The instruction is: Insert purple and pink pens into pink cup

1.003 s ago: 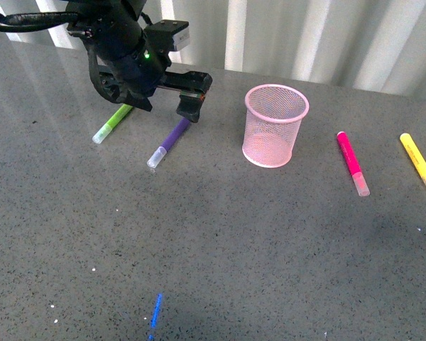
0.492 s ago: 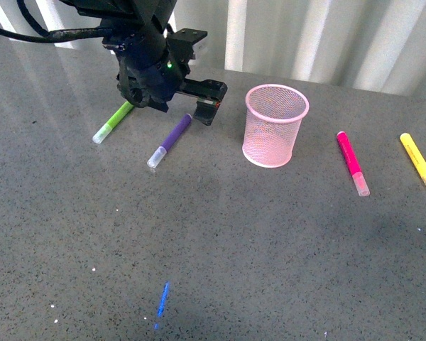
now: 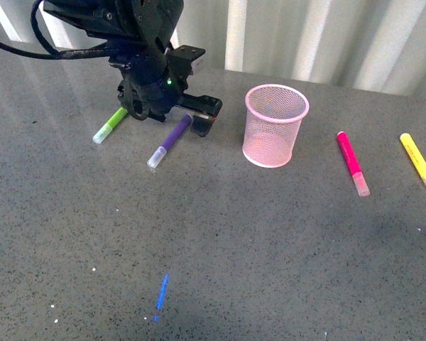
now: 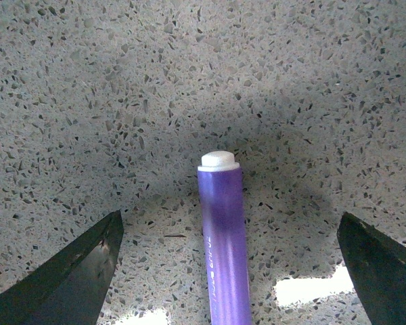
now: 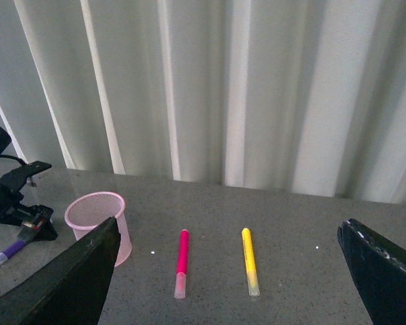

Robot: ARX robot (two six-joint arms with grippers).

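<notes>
The purple pen lies flat on the grey table left of the pink cup, pale cap toward me. My left gripper is open and low over its far end. In the left wrist view the purple barrel lies midway between the two fingers, untouched. The pink pen lies flat to the right of the upright cup. My right gripper is open and empty, high above the table, and faces level across the table, over the cup and the pink pen.
A lime-green marker lies left of the purple pen, close to the left arm. A yellow marker lies near the right edge, beside the pink pen. A white pleated curtain backs the table. A blue mark shows near the front.
My left gripper has moved right and come down, so its open fingers now straddle the purple pen's far end. Pens and cup have not moved.
</notes>
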